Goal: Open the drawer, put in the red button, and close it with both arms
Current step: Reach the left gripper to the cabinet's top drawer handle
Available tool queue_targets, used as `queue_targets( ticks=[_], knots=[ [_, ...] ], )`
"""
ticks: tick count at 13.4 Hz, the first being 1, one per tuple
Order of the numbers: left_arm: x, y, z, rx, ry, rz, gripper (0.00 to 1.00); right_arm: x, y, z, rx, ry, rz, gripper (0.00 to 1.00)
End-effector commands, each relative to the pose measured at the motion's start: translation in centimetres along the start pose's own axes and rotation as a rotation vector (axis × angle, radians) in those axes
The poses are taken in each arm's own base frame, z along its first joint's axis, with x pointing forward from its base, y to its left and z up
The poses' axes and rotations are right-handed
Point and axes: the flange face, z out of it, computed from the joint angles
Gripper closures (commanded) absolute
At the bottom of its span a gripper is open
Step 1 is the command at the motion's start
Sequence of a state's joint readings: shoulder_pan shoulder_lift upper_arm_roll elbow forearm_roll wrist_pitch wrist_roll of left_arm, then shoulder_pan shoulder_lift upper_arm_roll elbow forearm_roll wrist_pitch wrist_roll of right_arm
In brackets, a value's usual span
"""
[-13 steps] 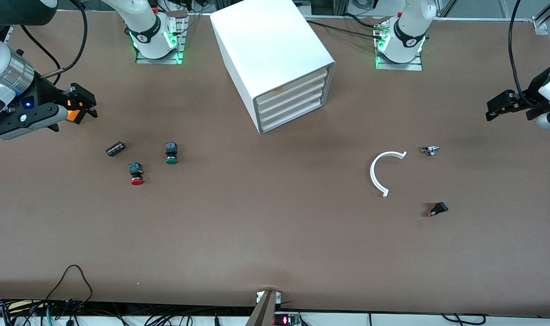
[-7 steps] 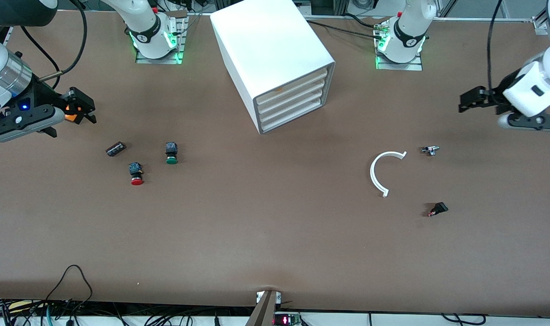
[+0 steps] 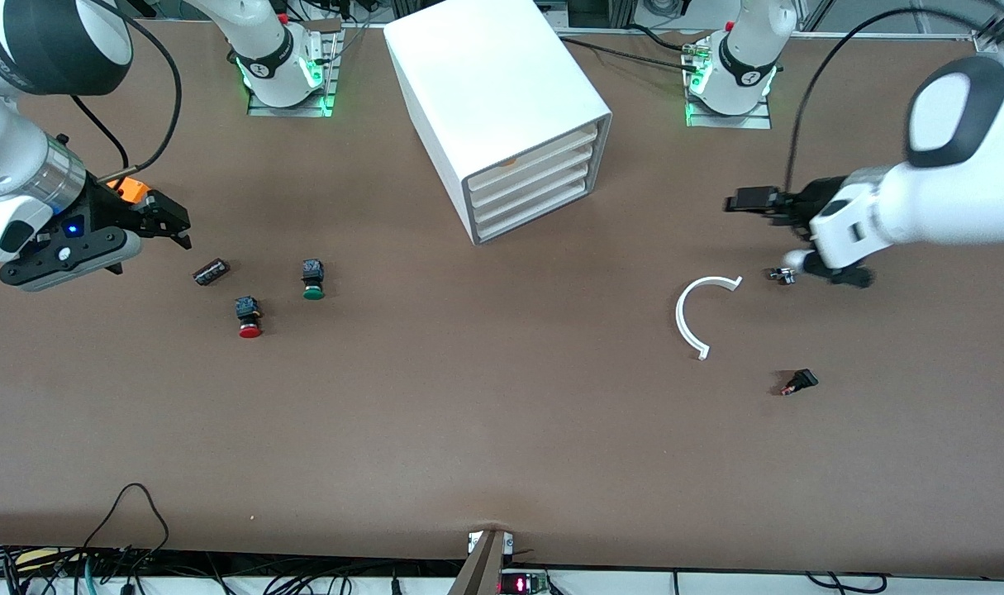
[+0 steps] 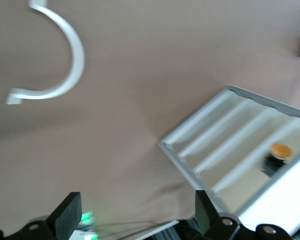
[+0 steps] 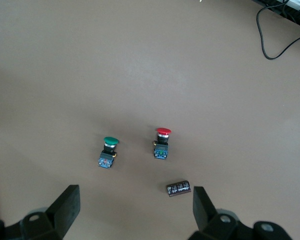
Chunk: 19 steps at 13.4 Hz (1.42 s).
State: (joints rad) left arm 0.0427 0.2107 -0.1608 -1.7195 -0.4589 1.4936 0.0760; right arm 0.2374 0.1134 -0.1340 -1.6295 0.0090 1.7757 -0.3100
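Note:
The white four-drawer cabinet [image 3: 502,91] stands mid-table with all drawers shut. The drawer [image 3: 530,175], second from top, lies under the top one with an orange mark; it also shows in the left wrist view [image 4: 247,145]. The red button [image 3: 249,318] lies on the table toward the right arm's end, beside the green-capped button [image 3: 312,279] and the dark cylinder [image 3: 211,271]. My right gripper [image 3: 161,220] is open and empty over the table next to the cylinder; its wrist view shows the red button [image 5: 162,142]. My left gripper [image 3: 749,201] is open and empty, high over the table on the left arm's side of the cabinet.
A white curved arc [image 3: 692,318], a small metal part [image 3: 787,275] and a small black part [image 3: 799,382] lie toward the left arm's end. Cables hang along the table edge nearest the front camera.
My left gripper has swept in from the table's end toward the cabinet. My right gripper has shifted a little toward the dark cylinder. Nothing on the table has moved.

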Motion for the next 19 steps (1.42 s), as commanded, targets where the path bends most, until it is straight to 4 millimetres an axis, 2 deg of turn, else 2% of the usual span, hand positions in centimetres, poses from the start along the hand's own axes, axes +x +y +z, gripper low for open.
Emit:
queue_targets(
  ticks=[1,5,7,9,11,13,15,17,19],
  knots=[
    [2.6,1.8,4.2,-0.131,-0.087,0.121,0.01,0.3,0.2,-0.5,0.013,0.012,0.004,0.0],
    [6.3,1.9,11.1,-0.331,-0.174,0.245,0.01,0.2,0.3,-0.3,0.015,0.003,0.013,0.0],
    [7.5,1.2,15.4,-0.459,-0.21,0.323,0.07,-0.1,0.0,-0.2,0.023,-0.02,0.019,0.0],
    [8.1,1.1,19.8,-0.594,-0.224,0.402,0.16,-0.3,0.0,-0.1,0.028,-0.034,0.022,0.0],
    [8.3,1.8,23.1,-0.638,-0.217,0.452,0.18,-0.3,0.1,0.0,0.028,-0.035,0.014,0.0],
    [8.2,3.7,26.3,-0.674,-0.223,0.509,0.23,-0.4,1.0,0.1,0.023,-0.032,0.018,0.0],
    [8.1,5.3,28.6,-0.684,-0.234,0.529,0.3,-0.3,1.1,0.5,0.017,-0.045,0.011,0.0],
    [7.9,5.7,30.0,-0.69,-0.227,0.531,0.39,-0.2,0.8,0.6,0.019,-0.046,0.006,0.0],
    [7.2,6.7,31.8,-0.709,-0.229,0.554,0.44,-0.2,1.1,0.7,0.025,-0.045,-0.002,0.0]
  ],
)
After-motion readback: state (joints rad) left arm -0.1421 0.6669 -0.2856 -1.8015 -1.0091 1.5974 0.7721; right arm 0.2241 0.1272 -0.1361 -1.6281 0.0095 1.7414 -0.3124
